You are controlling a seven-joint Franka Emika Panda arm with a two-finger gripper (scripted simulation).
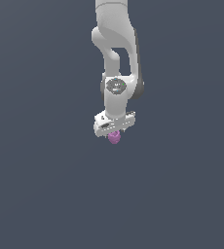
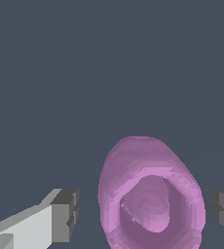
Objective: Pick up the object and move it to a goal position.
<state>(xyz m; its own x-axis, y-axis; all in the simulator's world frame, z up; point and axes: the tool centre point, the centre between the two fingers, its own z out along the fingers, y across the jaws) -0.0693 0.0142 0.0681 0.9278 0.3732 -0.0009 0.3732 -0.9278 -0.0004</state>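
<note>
The object [image 2: 150, 194] is a pink-purple lumpy blob with a hollow in its upper face. In the wrist view it sits between the two dark finger pads [image 2: 65, 216], with a narrow gap of floor showing on each side, so neither pad touches it. My gripper [image 2: 145, 214] is open around it. In the exterior view the white gripper [image 1: 114, 131] points straight down and the object [image 1: 114, 138] peeks out just below the hand; the fingers themselves are hard to make out there.
A plain dark grey-blue surface [image 1: 46, 194] fills both views. The white arm [image 1: 115, 44] comes down from the top middle of the exterior view.
</note>
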